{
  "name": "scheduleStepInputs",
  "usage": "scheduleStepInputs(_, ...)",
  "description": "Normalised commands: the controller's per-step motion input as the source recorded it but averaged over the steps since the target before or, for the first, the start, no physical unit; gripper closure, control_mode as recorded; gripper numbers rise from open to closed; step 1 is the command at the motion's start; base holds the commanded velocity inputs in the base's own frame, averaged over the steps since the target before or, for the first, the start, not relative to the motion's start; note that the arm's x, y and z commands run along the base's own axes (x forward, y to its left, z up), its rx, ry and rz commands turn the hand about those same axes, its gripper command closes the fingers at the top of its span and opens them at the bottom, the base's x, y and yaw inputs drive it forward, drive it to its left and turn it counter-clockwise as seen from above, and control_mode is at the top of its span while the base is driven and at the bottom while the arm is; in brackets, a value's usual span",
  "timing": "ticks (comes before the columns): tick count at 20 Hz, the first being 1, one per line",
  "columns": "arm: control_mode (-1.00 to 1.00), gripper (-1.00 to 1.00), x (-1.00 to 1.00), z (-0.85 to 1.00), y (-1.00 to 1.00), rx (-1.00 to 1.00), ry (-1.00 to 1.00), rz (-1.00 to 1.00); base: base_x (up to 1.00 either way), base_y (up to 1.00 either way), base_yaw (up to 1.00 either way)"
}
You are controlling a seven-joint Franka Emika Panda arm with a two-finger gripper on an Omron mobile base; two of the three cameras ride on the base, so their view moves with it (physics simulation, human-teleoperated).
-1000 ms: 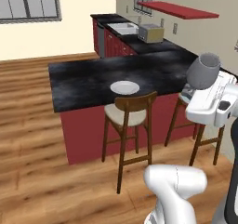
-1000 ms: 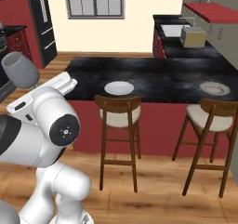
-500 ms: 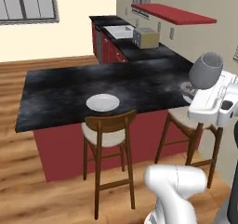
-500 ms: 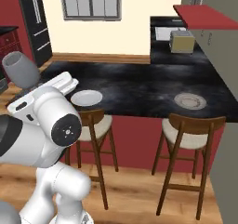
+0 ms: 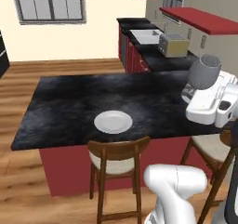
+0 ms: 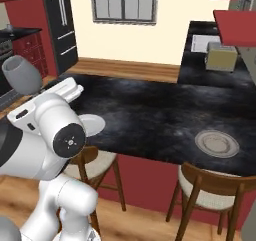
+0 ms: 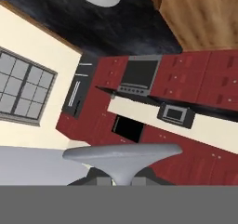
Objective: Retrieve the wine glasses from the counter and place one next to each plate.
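**Item: wine glass** (image 5: 204,71) (one of a pair; the other is not catalogued here). Grey, translucent, with a rounded bowl, short stem and round foot. Judged light, rigid, smooth and breakable; it would slip under a loose pinch and crack under a hard one. Best held at the stem, just above the foot, and kept upright.

**Location:** carried in the air in front of the counter (image 5: 69,102), with the bowl standing up over the robot's hand in both base views. In the hand view the foot spreads flat directly by the finger tips.

**Holder: gripper** (image 7: 117,180). Its jaws are drawn nearly together, apparently pinching the stem above the foot.

**Destinations:** white plate (image 5: 113,121) at the near edge by a stool; patterned plate (image 6: 216,143) farther along. No glass stands beside either.
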Motion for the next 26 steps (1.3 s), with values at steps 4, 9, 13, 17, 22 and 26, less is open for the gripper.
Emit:
scheduleStepInputs(4,1.0,1.0,0.0,0.0,0.0,0.0,0.0,0.0,0.75,-0.4,0.22)
scheduleStepInputs(9,1.0,1.0,0.0,0.0,0.0,0.0,0.0,0.0,0.42,-0.33,0.28)
scheduleStepInputs(13,1.0,1.0,0.0,0.0,0.0,0.0,0.0,0.0,0.17,-0.34,0.39)
scheduleStepInputs(17,1.0,1.0,0.0,0.0,0.0,0.0,0.0,0.0,0.32,-0.27,0.2)
scheduleStepInputs(22,1.0,1.0,0.0,0.0,0.0,0.0,0.0,0.0,0.28,-0.53,0.21)
scheduleStepInputs(26,-1.0,1.0,0.63,-0.52,-0.57,0.08,0.11,0.19,0.0,0.0,0.0)
